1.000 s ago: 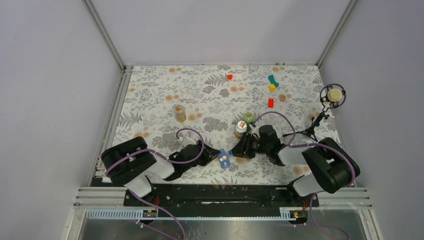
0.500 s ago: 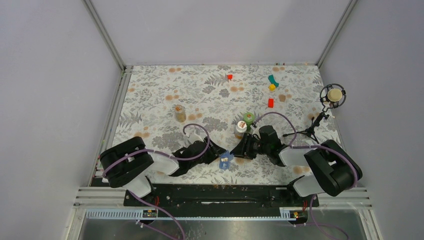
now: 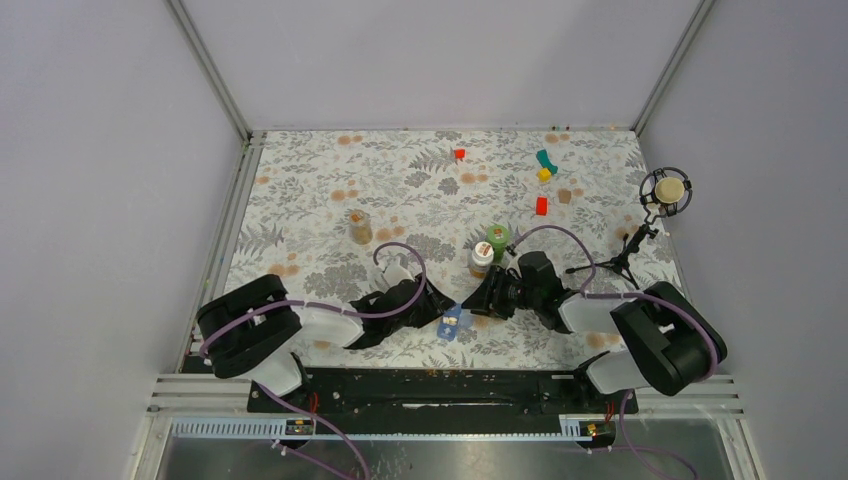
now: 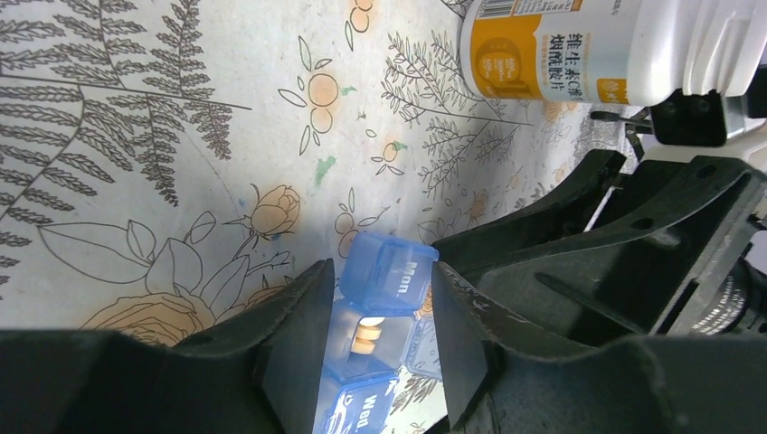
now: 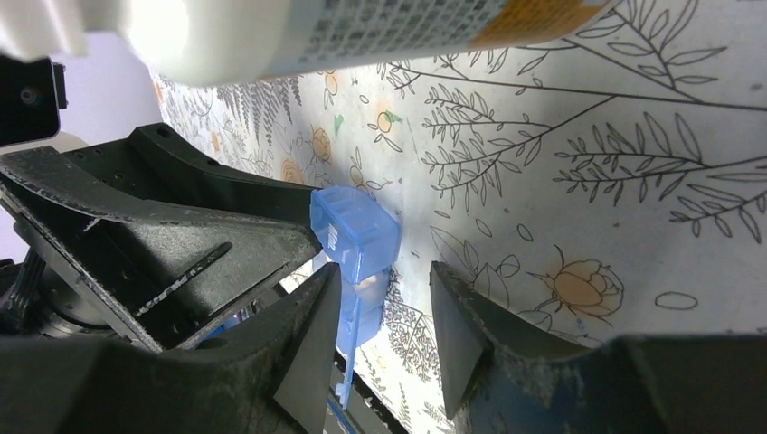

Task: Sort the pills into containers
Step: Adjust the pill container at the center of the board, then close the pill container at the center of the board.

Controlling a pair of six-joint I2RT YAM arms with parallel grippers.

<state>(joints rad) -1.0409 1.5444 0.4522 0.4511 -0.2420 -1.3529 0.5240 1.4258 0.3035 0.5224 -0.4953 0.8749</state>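
The translucent blue pill box (image 3: 452,322) lies near the table's front edge between my two grippers. In the left wrist view the box (image 4: 391,271) shows a closed "Mon." lid, an open compartment holding pale pills (image 4: 366,336), and a "Wed." lid. My left gripper (image 4: 378,268) straddles the box with both fingers against its sides; in the top view it (image 3: 438,312) is at the box's left. My right gripper (image 5: 384,269) is open and empty, its left finger beside the box (image 5: 357,231); from above it (image 3: 474,302) is at the box's right.
A white bottle with a white cap (image 3: 482,258) and a green-capped bottle (image 3: 498,237) stand just behind the right gripper. A small jar (image 3: 360,227) stands left of centre. Red blocks (image 3: 541,205), a teal and a yellow piece (image 3: 545,165) lie at the back right. A microphone stand (image 3: 664,192) is at the right.
My left gripper has moved only slightly, still at the pill box, and its fingers sit on either side of it. The right gripper has barely moved.
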